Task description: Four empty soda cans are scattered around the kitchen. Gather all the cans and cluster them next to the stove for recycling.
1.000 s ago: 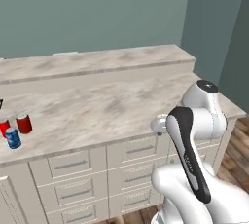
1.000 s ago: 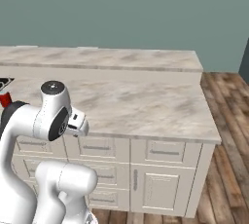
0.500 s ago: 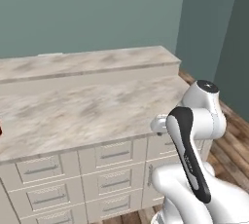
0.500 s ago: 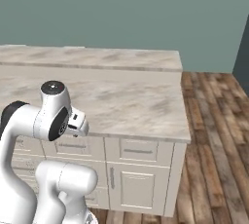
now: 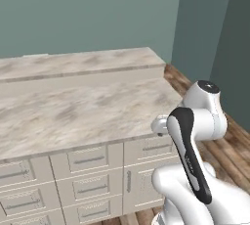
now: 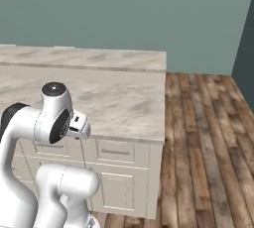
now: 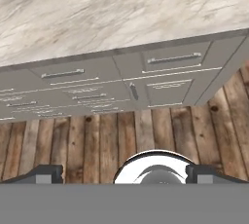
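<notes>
The soda cans and the stove are out of view. My gripper [image 7: 126,174] hangs above counter height in front of the cabinets and looks down at the counter's front edge and the wooden floor. Its two dark fingertips [image 7: 48,173] stand far apart at the bottom of the hand view, open, with nothing between them. The white arm is folded close to the base at the counter's front [image 5: 195,136] [image 6: 49,123].
A long marble counter [image 5: 73,111] [image 6: 124,98] [image 7: 121,9] with a raised back ledge [image 5: 83,65] ends at the right [image 6: 162,123]. Grey drawers and cabinet doors [image 7: 131,89] run below it. Wooden floor [image 6: 208,138] lies open to the right, before a teal wall.
The base has driven right along the counter, so the whole scene slid left. The red and blue cans at the left edge have passed out of view, and the counter's right end has moved left.
</notes>
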### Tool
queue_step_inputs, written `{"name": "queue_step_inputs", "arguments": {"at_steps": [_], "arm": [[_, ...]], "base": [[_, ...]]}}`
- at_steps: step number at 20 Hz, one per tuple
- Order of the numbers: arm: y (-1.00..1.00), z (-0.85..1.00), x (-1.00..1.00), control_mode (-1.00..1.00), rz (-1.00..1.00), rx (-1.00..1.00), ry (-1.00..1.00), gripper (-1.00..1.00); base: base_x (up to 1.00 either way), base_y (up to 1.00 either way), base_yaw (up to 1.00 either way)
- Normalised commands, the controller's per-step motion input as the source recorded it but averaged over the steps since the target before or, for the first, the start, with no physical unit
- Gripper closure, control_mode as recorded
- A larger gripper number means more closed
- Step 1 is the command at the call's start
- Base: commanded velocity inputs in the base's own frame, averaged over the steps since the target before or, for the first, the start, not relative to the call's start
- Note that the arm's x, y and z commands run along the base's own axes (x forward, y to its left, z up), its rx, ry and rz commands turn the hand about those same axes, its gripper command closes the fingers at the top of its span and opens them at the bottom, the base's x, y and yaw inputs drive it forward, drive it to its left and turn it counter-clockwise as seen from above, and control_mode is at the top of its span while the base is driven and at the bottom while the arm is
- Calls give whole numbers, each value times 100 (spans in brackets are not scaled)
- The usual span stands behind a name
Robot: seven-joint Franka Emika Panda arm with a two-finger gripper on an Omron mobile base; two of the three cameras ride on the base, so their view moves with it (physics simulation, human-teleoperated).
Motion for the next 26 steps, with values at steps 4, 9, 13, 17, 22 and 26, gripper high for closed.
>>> {"name": "queue_step_inputs", "arguments": {"at_steps": [4, 9, 13, 17, 22, 26], "arm": [[0, 0, 0, 100, 0, 0, 0, -100], [0, 0, 0, 100, 0, 0, 0, -100], [0, 0, 0, 100, 0, 0, 0, -100], [0, 0, 0, 100, 0, 0, 0, -100], [0, 0, 0, 100, 0, 0, 0, -100], [0, 0, 0, 100, 0, 0, 0, -100]], "base": [[4, -59, 6], [7, -58, 7], [8, -58, 7], [9, -57, 7], [11, -57, 7], [13, -56, 7]]}}
